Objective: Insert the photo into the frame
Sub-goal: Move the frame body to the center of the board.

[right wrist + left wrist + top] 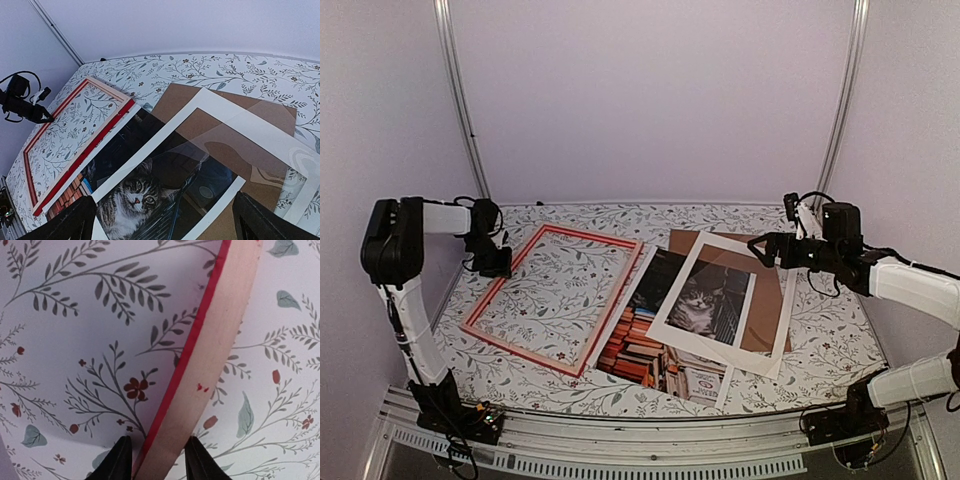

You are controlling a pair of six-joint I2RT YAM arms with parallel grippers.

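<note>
**Left jaws straddle the frame's rail**

Top view: the red frame (590,236) lies flat on the left of the worktop (620,215), with the left jaws at its left rail. The photo (640,345) lies just beside it, partly under a white mat (730,241).

Left wrist: the jaws are part open around the frame (210,365) rail.

Right wrist: the jaws are spread wide above the photo (135,195) and the mat (240,120).

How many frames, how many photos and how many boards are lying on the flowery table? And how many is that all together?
frame: 1
photo: 1
boards: 2, the white mat board and the brown board
Total: 4
</note>
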